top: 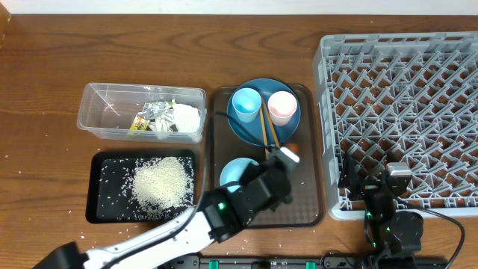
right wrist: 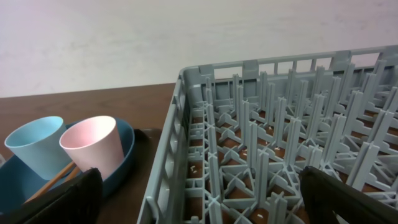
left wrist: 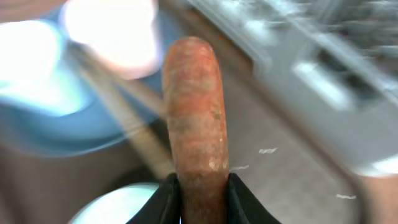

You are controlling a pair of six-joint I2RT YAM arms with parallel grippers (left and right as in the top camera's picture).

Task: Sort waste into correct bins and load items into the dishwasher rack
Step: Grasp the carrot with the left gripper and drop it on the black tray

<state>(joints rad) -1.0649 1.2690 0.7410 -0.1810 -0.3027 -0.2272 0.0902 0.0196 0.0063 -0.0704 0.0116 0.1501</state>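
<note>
- The small reddish-brown sausage (left wrist: 193, 112) is clamped at its lower end between the two dark fingers of the left gripper (left wrist: 204, 200), seen at the bottom centre of the left wrist view; both fingers are pressed against its sides.
- In the overhead view the sausage is found at the centre of the frame, over the brown rectangular serving tray (top: 310, 198), just below the rim of the round dark-blue plate (top: 233, 128).
- A light-blue cup (top: 246, 104) and a pale pink cup (top: 281, 107) are stood side by side on the plate, and a pair of thin wooden chopsticks (top: 267, 127) is laid between them.
- A white-and-light-blue bowl (top: 236, 172) is partly hidden by the left arm, in the lower part of the serving tray.
- The right gripper (right wrist: 199, 193) is held wide apart with nothing between its fingers, at the near edge of the large grey plastic lattice rack (top: 403, 97) on the right of the frame.
- In the clear rectangular plastic tub (top: 142, 88), upper left, a crumpled white tissue (top: 185, 116) and a crinkled silver-and-yellow wrapper (top: 151, 116) are seen.
- A heap of loose white rice grains (top: 160, 181) is spread in the shallow black rectangular tray (top: 97, 187), lower left.
- A few stray grains are scattered on the wooden table (top: 45, 75).
</note>
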